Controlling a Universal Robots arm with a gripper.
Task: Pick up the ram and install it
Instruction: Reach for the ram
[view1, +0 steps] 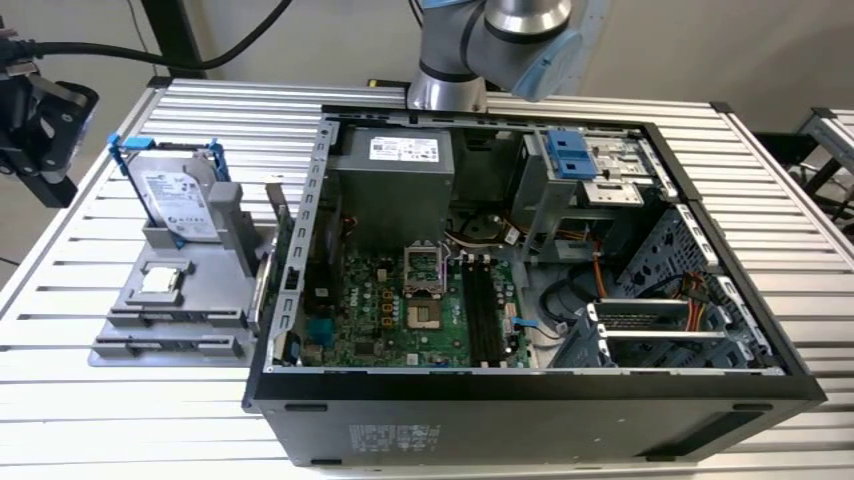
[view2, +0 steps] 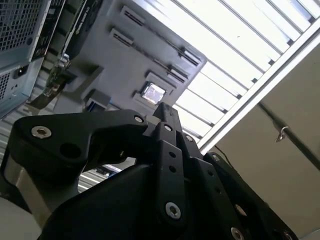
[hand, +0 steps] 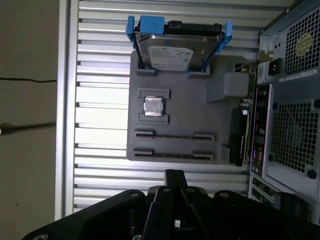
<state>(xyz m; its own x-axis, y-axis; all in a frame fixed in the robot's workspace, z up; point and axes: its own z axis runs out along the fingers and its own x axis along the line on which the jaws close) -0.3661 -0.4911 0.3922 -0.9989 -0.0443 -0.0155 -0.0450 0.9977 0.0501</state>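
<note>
The tool (view2: 167, 116) hangs above a grey holder (view2: 125, 60) carrying a silver processor chip (view2: 153, 93).

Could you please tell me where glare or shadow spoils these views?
In the second wrist view the slatted table is washed out white and the gripper reads as a black mass; in the first wrist view slats beside the grey tray glare; the exterior view has glaring slats at left and front and dark shadow inside the case.

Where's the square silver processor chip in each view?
Exterior view: processor chip on the grey tray, exterior view's left of the case.
First wrist view: chip between hard drive and long slots.
Second wrist view: chip on the tray, past the gripper.
Shared landmark: grey tray.
</note>
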